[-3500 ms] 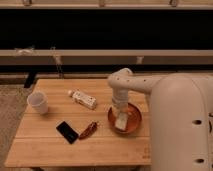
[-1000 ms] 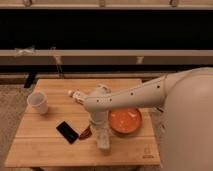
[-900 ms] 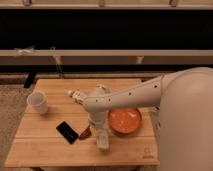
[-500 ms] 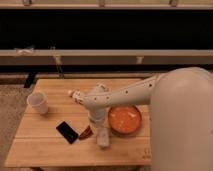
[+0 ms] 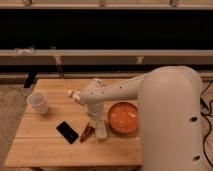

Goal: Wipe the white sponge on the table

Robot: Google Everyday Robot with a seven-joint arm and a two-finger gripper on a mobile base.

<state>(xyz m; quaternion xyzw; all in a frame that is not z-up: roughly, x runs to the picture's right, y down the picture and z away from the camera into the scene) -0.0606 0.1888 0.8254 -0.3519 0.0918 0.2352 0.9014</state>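
Pincer grips white sponge on table, beside bowl.

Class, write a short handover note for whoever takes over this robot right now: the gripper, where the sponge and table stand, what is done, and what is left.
The gripper points down over the table's front middle, fingers shut on the white sponge.
The white sponge rests on the table, just left of the orange bowl and right of a small brown item.
Done: sponge gripped and set down on the wood.
Left: the wiping strokes across the top. The black phone and white cup lie to the left, so probably keep strokes short of them.
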